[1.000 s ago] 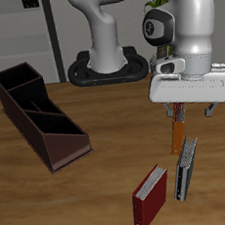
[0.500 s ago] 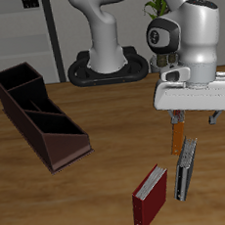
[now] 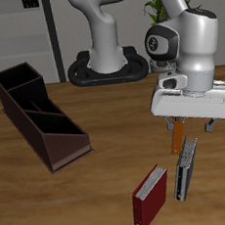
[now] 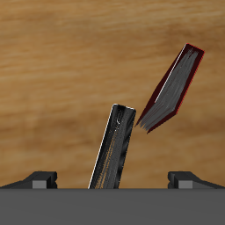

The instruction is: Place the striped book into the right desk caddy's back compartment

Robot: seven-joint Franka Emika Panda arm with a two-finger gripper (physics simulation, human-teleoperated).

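Wrist view shows the gripper [image 4: 112,180] with fingers spread wide, hovering above the striped book [image 4: 114,145]. Beside it lies the red book [image 4: 173,88]. The caddy [image 3: 39,114] sits well apart.

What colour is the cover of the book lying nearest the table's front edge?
Red, with white page edges; the red book shows best in the exterior view.

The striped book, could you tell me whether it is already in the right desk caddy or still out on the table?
Out. The striped book lies on the table beside the red book, well apart from the right desk caddy.
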